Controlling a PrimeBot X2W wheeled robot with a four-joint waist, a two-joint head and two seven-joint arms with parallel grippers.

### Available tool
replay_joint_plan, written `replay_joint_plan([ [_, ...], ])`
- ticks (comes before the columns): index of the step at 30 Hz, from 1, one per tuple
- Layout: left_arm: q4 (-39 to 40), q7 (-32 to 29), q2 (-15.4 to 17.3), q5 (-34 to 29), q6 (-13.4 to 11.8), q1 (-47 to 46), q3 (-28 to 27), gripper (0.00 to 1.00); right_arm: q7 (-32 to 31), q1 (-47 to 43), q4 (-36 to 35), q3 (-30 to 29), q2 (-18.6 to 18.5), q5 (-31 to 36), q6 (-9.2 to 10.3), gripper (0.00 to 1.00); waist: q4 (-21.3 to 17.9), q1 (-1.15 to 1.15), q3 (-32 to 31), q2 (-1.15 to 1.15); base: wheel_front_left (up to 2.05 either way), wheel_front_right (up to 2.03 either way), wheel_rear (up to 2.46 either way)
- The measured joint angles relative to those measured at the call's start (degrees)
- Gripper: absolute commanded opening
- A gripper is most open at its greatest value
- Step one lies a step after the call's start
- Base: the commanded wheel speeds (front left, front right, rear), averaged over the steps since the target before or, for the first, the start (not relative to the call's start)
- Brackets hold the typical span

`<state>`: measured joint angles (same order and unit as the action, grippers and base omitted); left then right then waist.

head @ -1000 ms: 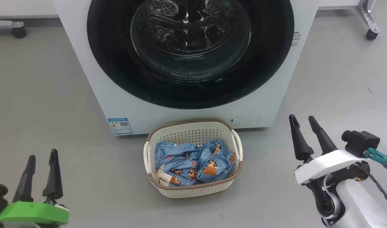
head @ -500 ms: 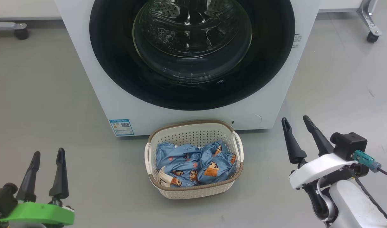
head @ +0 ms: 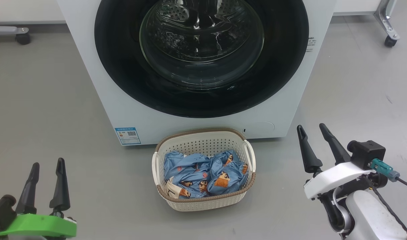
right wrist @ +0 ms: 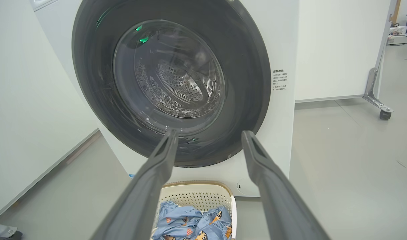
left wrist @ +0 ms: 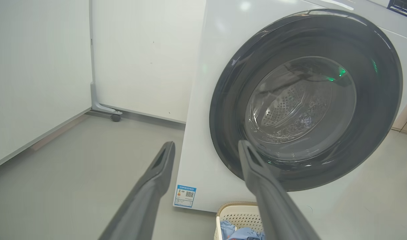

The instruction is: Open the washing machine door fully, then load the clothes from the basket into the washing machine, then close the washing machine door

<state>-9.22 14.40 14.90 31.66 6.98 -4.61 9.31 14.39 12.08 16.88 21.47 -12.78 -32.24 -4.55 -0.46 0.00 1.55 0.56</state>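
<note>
My left gripper [head: 47, 164] hangs low on the left above the grey floor [head: 56, 116], its two dark fingers spread wide and holding nothing. My right gripper [head: 311, 127] is just as wide open and empty on the right. Between them a brown-rimmed, cream perforated plastic basket [head: 206, 204] stands just in front of the large white front-loading washing machine [head: 123, 113], holding crumpled light blue cartoon-print clothes [head: 206, 171]. The machine's round, glossy black-rimmed glass door [head: 123, 66] is closed.

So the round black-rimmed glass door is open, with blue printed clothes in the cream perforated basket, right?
No: the head view shows the round black-rimmed glass door shut. The blue printed clothes are in the cream perforated basket.
</note>
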Motion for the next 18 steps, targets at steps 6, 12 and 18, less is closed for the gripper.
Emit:
replay_joint_plan([
  [6,0.1,0.0,0.0,-0.5,0.0,0.0,-0.1,1.00,0.0,0.0,0.1,-0.5,0.2,0.3,-0.16,1.00,0.0,0.00,0.0,0.00,0.00,0.00,0.00],
  [12,0.0,0.0,0.1,-2.1,0.0,0.0,0.0,1.00,0.0,0.0,0.3,-0.8,0.3,0.6,-0.32,1.00,0.0,0.00,-0.2,0.00,0.00,0.00,0.00],
  [18,0.0,0.0,0.1,-2.5,0.0,0.0,0.1,1.00,0.0,0.0,0.4,-1.1,0.5,1.0,-0.53,1.00,-0.1,0.00,-0.2,0.00,0.00,0.00,0.00],
])
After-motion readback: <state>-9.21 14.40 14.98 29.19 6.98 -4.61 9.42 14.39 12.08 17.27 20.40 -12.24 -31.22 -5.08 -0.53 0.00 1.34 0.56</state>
